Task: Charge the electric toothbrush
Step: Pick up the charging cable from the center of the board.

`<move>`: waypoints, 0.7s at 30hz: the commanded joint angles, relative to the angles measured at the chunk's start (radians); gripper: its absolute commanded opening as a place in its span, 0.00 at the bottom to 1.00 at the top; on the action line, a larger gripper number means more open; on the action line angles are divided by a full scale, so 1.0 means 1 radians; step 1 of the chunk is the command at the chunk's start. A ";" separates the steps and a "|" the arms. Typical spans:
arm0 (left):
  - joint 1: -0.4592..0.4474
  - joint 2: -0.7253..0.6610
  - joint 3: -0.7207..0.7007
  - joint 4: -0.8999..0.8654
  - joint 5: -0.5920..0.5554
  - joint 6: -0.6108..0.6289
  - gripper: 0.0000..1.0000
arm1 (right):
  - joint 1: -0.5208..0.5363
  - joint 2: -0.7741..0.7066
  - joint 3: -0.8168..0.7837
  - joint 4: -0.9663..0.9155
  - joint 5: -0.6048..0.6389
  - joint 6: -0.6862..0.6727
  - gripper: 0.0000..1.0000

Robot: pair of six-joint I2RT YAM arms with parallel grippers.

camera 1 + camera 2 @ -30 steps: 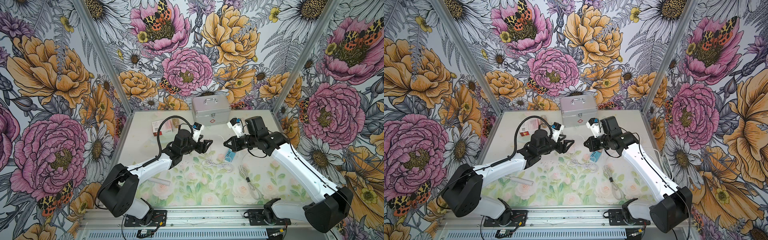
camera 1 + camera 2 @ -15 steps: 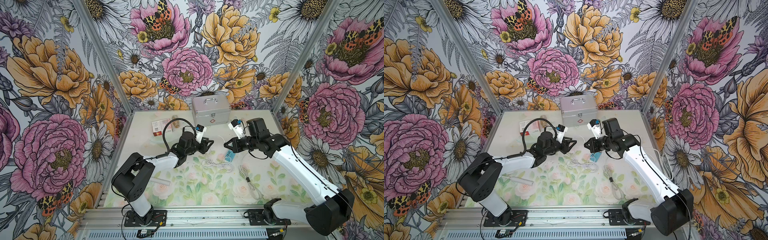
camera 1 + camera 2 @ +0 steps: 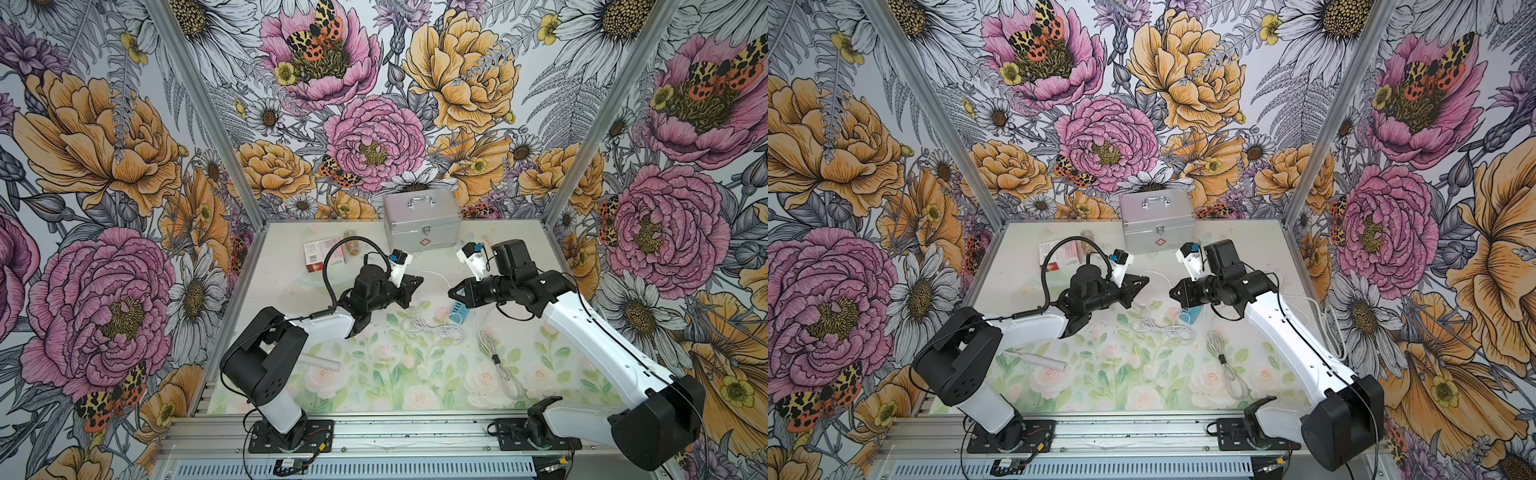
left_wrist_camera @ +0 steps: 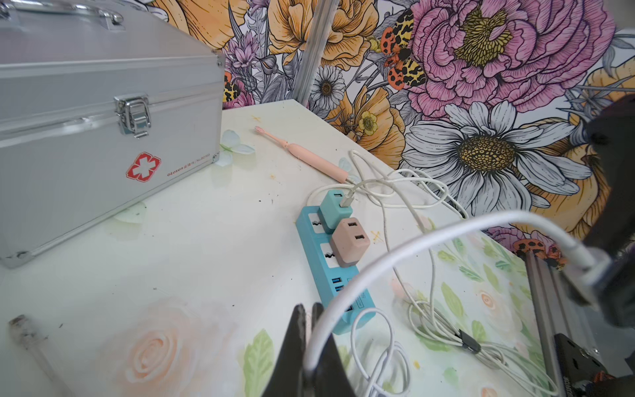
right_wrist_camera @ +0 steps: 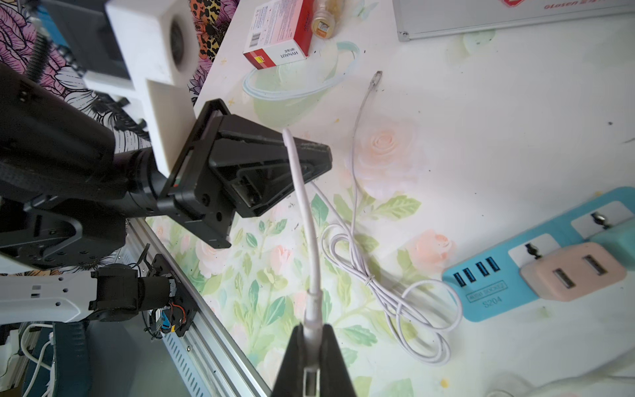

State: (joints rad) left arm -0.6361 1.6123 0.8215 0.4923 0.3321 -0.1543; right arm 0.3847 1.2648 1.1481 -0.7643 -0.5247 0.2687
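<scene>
While left claw (image 3: 420,279) and right claw (image 3: 450,292) clamp one white cable (image 5: 311,233), we count two adapters (image 4: 350,242). Toothbrush (image 4: 309,158) shows in left wrist view, not right.

A robot test booth in a lab, not a home. Floral printed panels (image 3: 374,137) in aluminium framing (image 3: 208,112) wall in a small table (image 3: 374,386) (its top printed with roses). Well in front of the silver first-aid case (image 3: 422,224), two robot arms (image 3: 324,326) are bolted to a slotted metal rail (image 3: 415,432).
</scene>
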 commanded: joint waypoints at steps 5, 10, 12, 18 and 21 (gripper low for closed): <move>-0.026 -0.166 0.175 -0.533 -0.120 0.297 0.00 | -0.007 0.039 0.032 0.058 -0.034 0.012 0.04; -0.039 -0.160 0.304 -0.762 -0.161 0.408 0.00 | -0.009 0.029 0.067 0.055 -0.067 0.008 0.18; -0.040 -0.162 0.333 -0.808 -0.170 0.432 0.00 | -0.010 0.018 0.080 0.045 -0.058 0.003 0.26; -0.039 -0.160 0.423 -0.927 -0.170 0.489 0.00 | -0.012 0.028 0.121 0.010 -0.007 -0.023 0.44; -0.046 -0.154 0.455 -0.964 -0.180 0.501 0.00 | -0.008 0.063 0.147 0.010 -0.027 -0.028 0.45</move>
State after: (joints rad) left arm -0.6731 1.4654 1.2331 -0.3946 0.1768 0.2977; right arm 0.3847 1.3018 1.2518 -0.7506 -0.5541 0.2596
